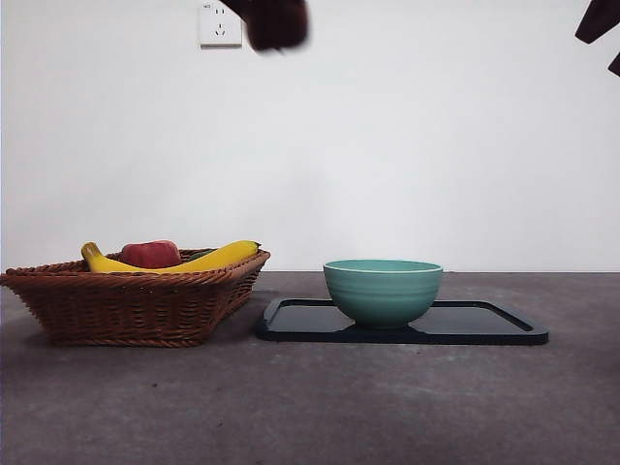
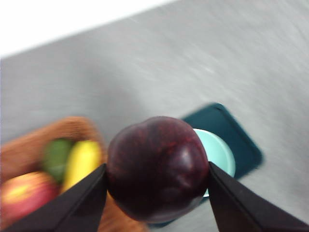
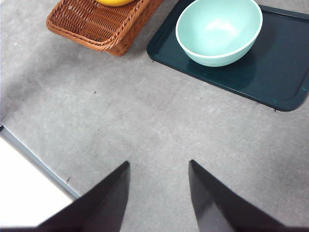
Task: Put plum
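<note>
The plum [image 2: 157, 166] is a glossy, very dark maroon fruit clamped between the two black jaws of my left gripper [image 2: 157, 183], high above the table. In the front view it shows as a blurred dark blob [image 1: 276, 24] at the top edge, above the gap between the wicker basket [image 1: 136, 300] and the teal bowl [image 1: 383, 291]. The bowl [image 3: 219, 29] is empty and stands on a dark tray [image 1: 484, 325]. My right gripper [image 3: 159, 193] hangs open over bare table, and shows as a black tip [image 1: 601, 24] at the top right corner.
The basket holds a red apple [image 1: 150, 254], a banana [image 1: 208, 260] and a green fruit [image 2: 57, 157]. A wall socket [image 1: 220, 24] sits on the white wall. The table's edge [image 3: 34, 157] runs near the right gripper.
</note>
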